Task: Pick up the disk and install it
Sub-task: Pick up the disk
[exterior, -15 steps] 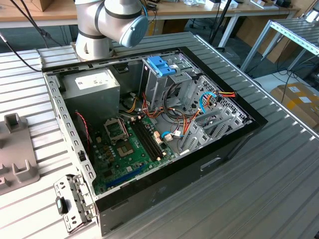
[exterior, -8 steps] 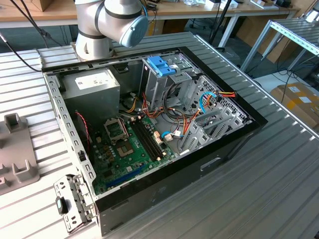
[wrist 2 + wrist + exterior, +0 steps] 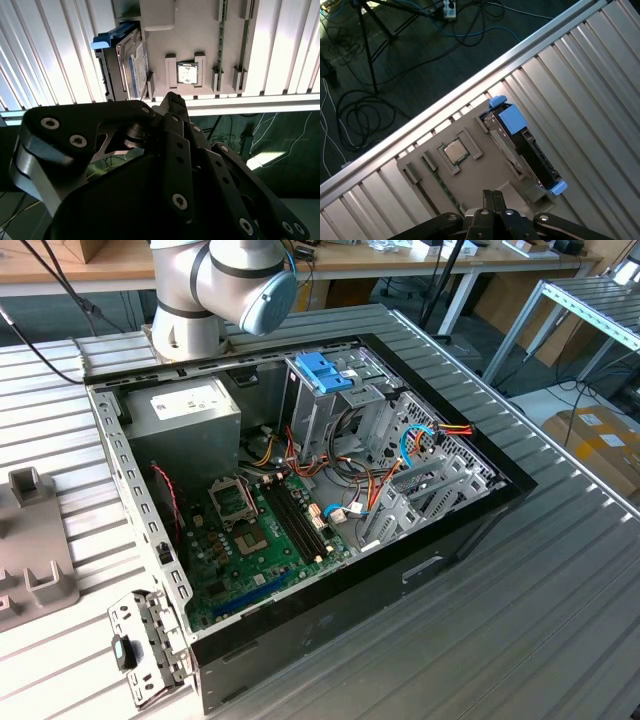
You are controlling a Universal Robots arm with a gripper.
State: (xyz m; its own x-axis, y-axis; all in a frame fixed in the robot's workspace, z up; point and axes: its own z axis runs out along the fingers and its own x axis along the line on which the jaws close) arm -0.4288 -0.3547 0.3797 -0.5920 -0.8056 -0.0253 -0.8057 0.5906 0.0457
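Open computer case on ribbed table; processor chip sits in grey fixture

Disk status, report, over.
Tool shut, empty. Dark flat disk in light blue plastic carrier stands on edge in grey fixture tray under tool, untouched. Nothing between them.

In the first wrist view the disk stands on edge at the holder's border. Bare ribbed table lies open along its outer face, while the chip and raised ribs crowd the inner. In the exterior view, cables clutter the case beside the drive cage.
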